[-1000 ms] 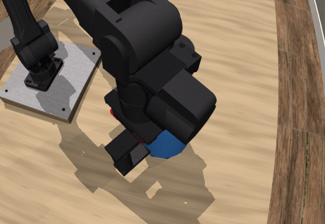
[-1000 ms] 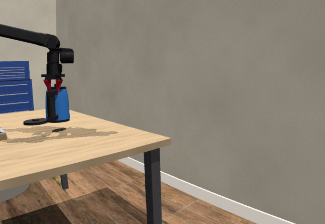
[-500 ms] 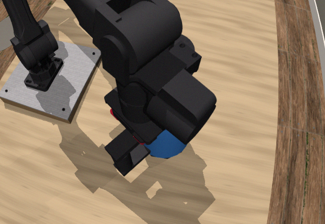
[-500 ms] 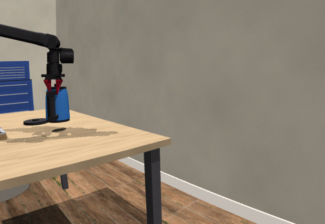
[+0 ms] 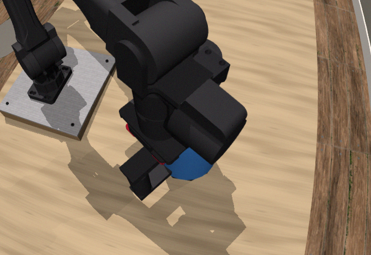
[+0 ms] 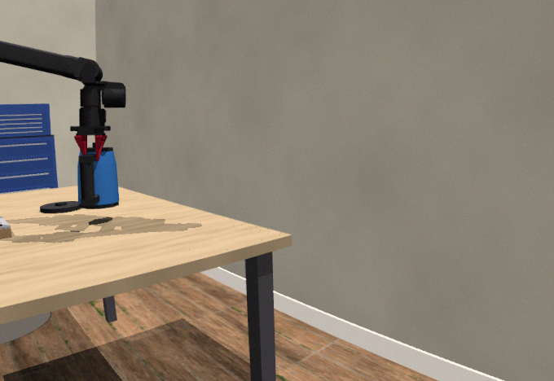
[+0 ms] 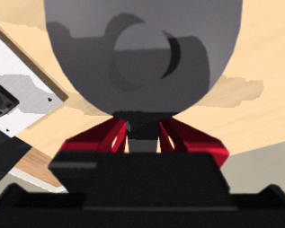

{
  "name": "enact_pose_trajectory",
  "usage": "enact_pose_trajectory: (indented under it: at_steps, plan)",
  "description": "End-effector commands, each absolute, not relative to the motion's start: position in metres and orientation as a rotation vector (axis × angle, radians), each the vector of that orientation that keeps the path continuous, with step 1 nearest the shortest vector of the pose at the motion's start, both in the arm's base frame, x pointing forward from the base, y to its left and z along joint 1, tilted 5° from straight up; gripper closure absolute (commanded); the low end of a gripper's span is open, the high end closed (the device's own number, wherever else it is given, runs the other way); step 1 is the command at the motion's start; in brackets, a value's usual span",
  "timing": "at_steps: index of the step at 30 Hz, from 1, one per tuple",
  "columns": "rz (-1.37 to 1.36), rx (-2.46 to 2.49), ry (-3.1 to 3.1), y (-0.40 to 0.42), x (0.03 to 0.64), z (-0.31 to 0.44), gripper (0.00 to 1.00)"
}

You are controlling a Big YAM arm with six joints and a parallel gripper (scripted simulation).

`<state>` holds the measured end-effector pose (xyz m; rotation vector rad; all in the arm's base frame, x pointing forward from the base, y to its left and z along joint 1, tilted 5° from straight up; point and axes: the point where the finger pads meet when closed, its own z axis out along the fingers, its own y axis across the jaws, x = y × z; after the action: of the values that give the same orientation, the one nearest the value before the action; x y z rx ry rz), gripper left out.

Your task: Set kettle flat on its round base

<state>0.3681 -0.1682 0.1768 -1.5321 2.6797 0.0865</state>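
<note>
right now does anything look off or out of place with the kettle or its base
Nothing looks damaged or tipped. The kettle stands upright on the table, beside its base rather than on it. The tool is shut on the kettle's handle from above.

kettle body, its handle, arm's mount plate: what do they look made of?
Kettle body: smooth blue, matte, likely painted metal or plastic; no glints to settle it. Handle: flat black, plastic-like. Mount plate: brushed metal, going by the fine grey streaks and corner screw holes.
</note>
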Motion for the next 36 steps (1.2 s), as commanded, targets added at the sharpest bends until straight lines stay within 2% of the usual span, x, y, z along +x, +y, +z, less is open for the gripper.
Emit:
enact_pose_trajectory:
  at_steps: [1,36]
  plan:
    - [-0.055,-1.499,2.616,-0.181,0.392,0.220,1.00]
    - [-0.064,-1.499,2.607,-0.164,0.393,0.223,1.00]
